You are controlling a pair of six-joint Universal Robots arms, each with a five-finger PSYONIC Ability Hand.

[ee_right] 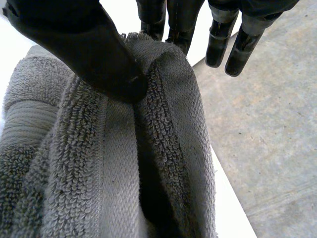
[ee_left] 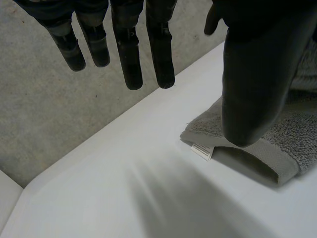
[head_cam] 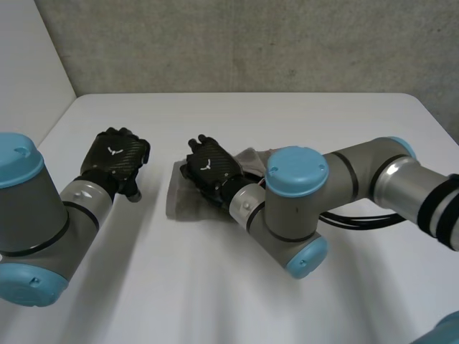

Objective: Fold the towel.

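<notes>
- The white desk [head_cam: 251, 122] spans the head view and carries everything else.
- The grey-jointed, blue-capped right arm [head_cam: 297, 193] reaches in from 3 o'clock to the desk's middle. The matching left arm [head_cam: 29, 215] comes in from 8 o'clock.
- The grey terry towel [head_cam: 181, 202] lies bunched at the desk's centre, partly under the right arm's hand, with a raised fold running along it.
- The black right hand [head_cam: 210, 168] sits on the towel. In its wrist view the thumb presses that raised fold against the fingers [ee_right: 181, 22], pinching the cloth.
- The black left hand [head_cam: 116, 159] is at 9 o'clock of the towel, near it but apart. Its fingers [ee_left: 131, 54] are straight and spread over bare desk, holding nothing.
- A small white label [ee_left: 202, 150] sticks out at the towel corner nearest the left hand.
</notes>
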